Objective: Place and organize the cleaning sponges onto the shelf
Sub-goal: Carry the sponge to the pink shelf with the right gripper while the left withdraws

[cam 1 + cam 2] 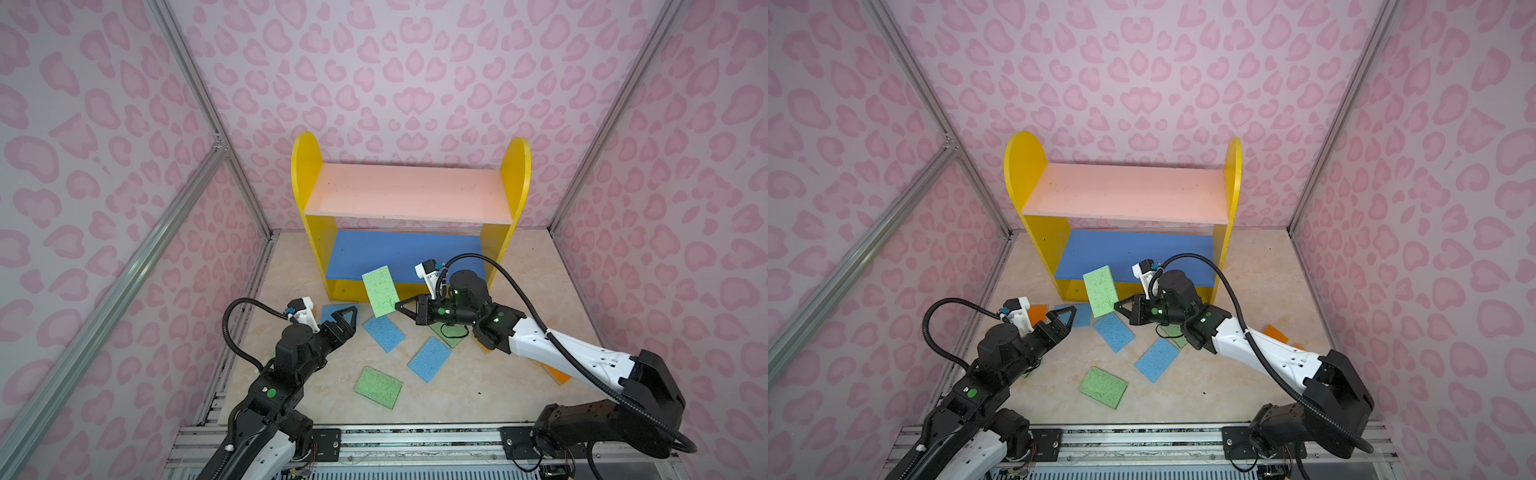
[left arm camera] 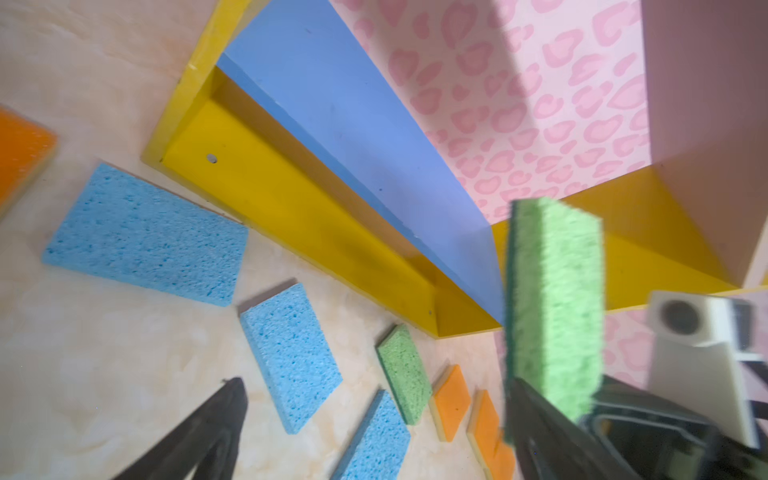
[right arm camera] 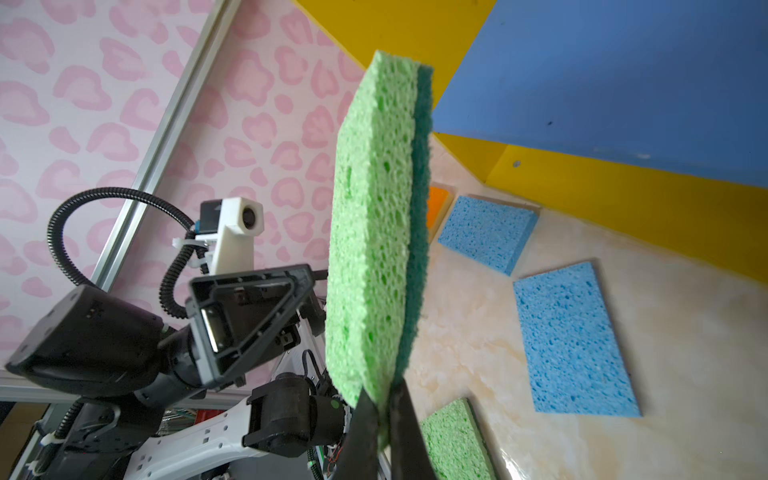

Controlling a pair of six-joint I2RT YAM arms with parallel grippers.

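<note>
Sponge status: light green rectangular porous sponge (image 1: pixel 380 291), dark green scrub layer on one face, is pinched by its lower edge in my right pincer (image 1: pixel 397 307). Jaws are clamped tight on it; in the right wrist view both fingers (image 3: pixel 409 436) squeeze the edge. It stands nearly upright, rising from the pincer tips, clear of the floor.

My left pincer (image 1: pixel 353 320) has its jaws spread wide and grips nothing. It sits just beside the held sponge, on the side away from the right pincer. Can't tell if a fingertip touches it.

Small wooden shelf (image 1: pixel 306 178) with yellow round-topped side panels stands just beyond both pincers: pale pink top board (image 1: pixel 409 191), blue lower board (image 1: pixel 395 251), yellow base (image 1: pixel 347 289). The held sponge hangs in front of the blue board, near its front edge.

The rest lie flat on the beige marbled floor (image 1: pixel 457 399):
- light blue porous sponge (image 1: pixel 330 312) directly under the left pincer
- second light blue sponge (image 1: pixel 384 332) between the two pincers
- third light blue sponge (image 1: pixel 429 359) nearer to me than the right pincer's tips
- light green floor sponge (image 1: pixel 378 386) well nearer to me than both pincers
- another green sponge (image 1: pixel 455 340) under the right pincer's wrist
- orange flat sponge (image 1: pixel 1037 314) beside the left wrist
- second orange sponge (image 1: pixel 1275 333) beside the right arm
</note>
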